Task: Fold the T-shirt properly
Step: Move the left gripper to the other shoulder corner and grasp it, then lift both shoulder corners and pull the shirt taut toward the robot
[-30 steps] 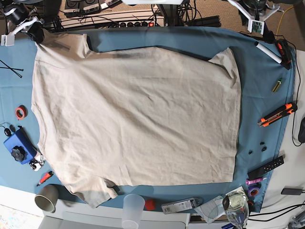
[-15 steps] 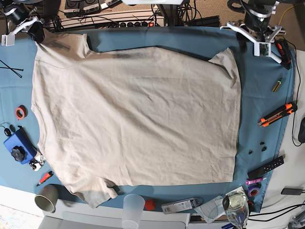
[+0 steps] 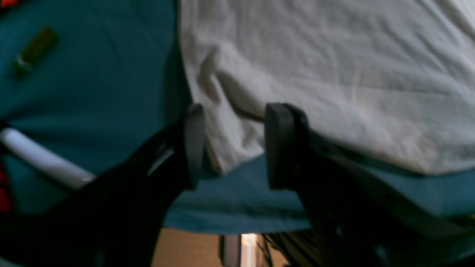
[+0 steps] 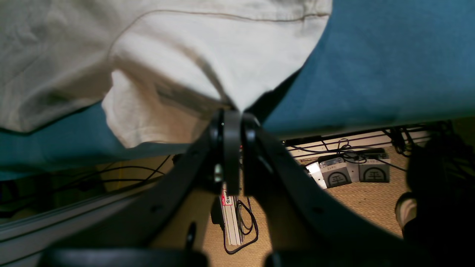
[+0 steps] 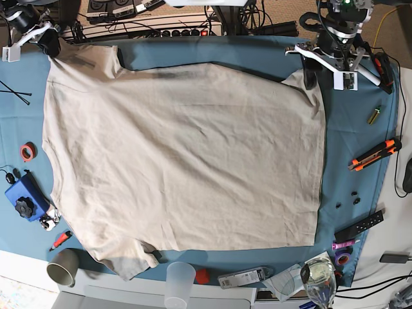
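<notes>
The beige T-shirt (image 5: 187, 154) lies spread flat on the blue table cloth (image 5: 257, 55), sleeves toward the left, hem toward the right. My left gripper (image 5: 322, 74) is at the shirt's far right hem corner. In the left wrist view this gripper (image 3: 237, 148) is open, and the hem corner (image 3: 222, 155) lies between its fingers (image 3: 282, 146). My right gripper (image 5: 48, 45) is at the far left. In the right wrist view it (image 4: 232, 120) is shut on the fabric of the far sleeve (image 4: 178, 74) at the table's edge.
An orange utility knife (image 5: 373, 154), a brass piece (image 5: 373, 116) and a black remote (image 5: 359, 225) lie right of the shirt. A white marker (image 3: 41, 159) lies by the left gripper. A red tape roll (image 5: 28, 152), blue device (image 5: 26, 196) and cups (image 5: 180, 280) line the left and near edges.
My left arm has come in from the far right edge and down to the shirt's far right hem corner. The right gripper and the shirt have not moved.
</notes>
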Robot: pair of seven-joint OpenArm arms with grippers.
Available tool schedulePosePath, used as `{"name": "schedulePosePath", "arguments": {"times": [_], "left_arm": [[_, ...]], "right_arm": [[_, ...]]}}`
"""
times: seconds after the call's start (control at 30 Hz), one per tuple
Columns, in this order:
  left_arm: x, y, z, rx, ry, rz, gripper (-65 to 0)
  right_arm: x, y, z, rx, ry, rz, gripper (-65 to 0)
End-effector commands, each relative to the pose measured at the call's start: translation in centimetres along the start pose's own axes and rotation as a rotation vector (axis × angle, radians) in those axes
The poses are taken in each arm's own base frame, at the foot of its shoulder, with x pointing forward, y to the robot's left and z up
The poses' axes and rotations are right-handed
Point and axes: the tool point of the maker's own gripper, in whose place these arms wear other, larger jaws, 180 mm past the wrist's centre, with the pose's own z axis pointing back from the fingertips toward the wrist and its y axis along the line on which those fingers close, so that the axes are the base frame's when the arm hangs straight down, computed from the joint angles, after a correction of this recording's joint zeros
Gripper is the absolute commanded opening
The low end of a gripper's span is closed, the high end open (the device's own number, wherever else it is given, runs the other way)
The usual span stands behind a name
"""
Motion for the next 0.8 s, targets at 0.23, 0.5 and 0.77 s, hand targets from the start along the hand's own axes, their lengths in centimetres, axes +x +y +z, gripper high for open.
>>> {"name": "schedulePosePath", "arguments": {"times": [0.23,0.5,0.77], "left_arm": [[-3.0,0.3,-2.0,-0.027,0.073,0.066,-37.9],[-5.7,1.3,-4.4,-0.014,0.164,0.098,-37.9],[-6.6,0.3,-4.3,-0.061,0.209,0.159,-42.9]], "right_arm": [[1.0,0.1,0.5,0.004,-0.025,0.022,-65.0],[1.0,0.1,0.5,0.004,-0.024,0.022,-65.0],[1.0,0.1,0.5,0.004,-0.022,0.022,-65.0]]}}
